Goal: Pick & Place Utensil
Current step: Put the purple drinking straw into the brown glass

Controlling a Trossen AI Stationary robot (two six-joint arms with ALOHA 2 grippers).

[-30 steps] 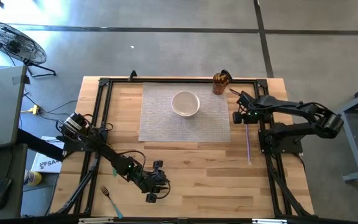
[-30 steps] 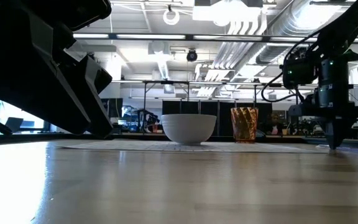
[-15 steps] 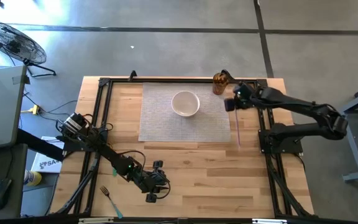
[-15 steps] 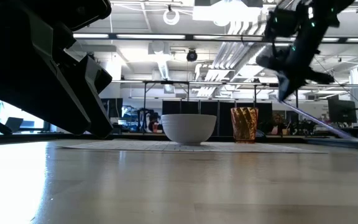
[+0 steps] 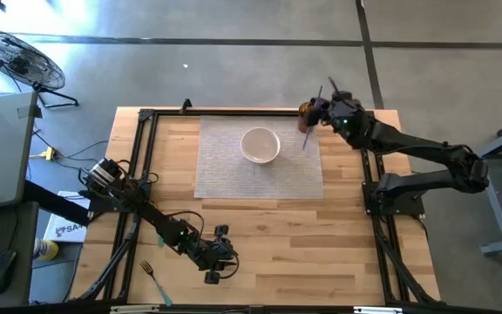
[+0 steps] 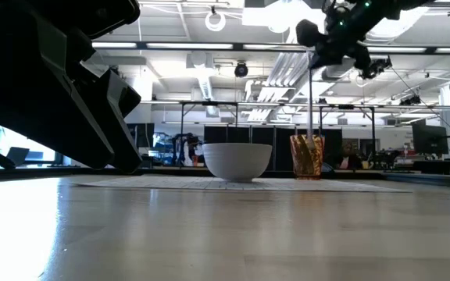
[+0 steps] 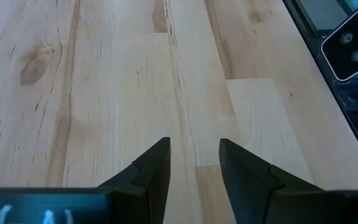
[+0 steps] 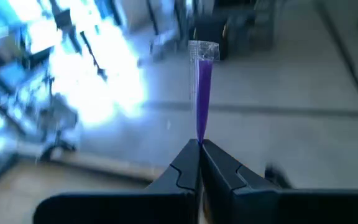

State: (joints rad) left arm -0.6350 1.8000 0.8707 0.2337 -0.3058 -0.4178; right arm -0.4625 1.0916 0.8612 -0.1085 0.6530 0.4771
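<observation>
My right gripper [image 5: 328, 112] is shut on a thin purple utensil [image 6: 311, 101] high over the table's far right. The utensil hangs almost upright. Its lower end reaches the mouth of the amber cup [image 6: 307, 156]; whether it is inside I cannot tell. The cup [image 5: 308, 113] stands at the far right corner of the grey mat [image 5: 225, 166]. A white bowl [image 5: 260, 145] sits on the mat. My left gripper [image 5: 214, 269] waits open, low over bare wood near the table's near edge. A teal-handled fork [image 5: 152, 271] lies left of it. My right gripper [image 8: 199, 148] pinches the purple utensil between its two fingers partway along its length. The fingers come from the side, nearly level, and the utensil [image 8: 201, 93] crosses them. It is lifted clear of the table and hangs nearly upright in the gripper [image 6: 312, 53].
A black frame [image 5: 146, 118] runs along the table's left, far and right sides. The right arm's base [image 5: 395, 192] stands at the right edge. Bare wood [image 5: 303, 244] lies between the mat and the near edge.
My right gripper has risen from the table at the mat's right side and swung toward the far edge, to above the cup. The purple utensil, lying flat on the wood a second ago, has been lifted clear, tipped from slanting to nearly upright, and now hangs over the cup.
</observation>
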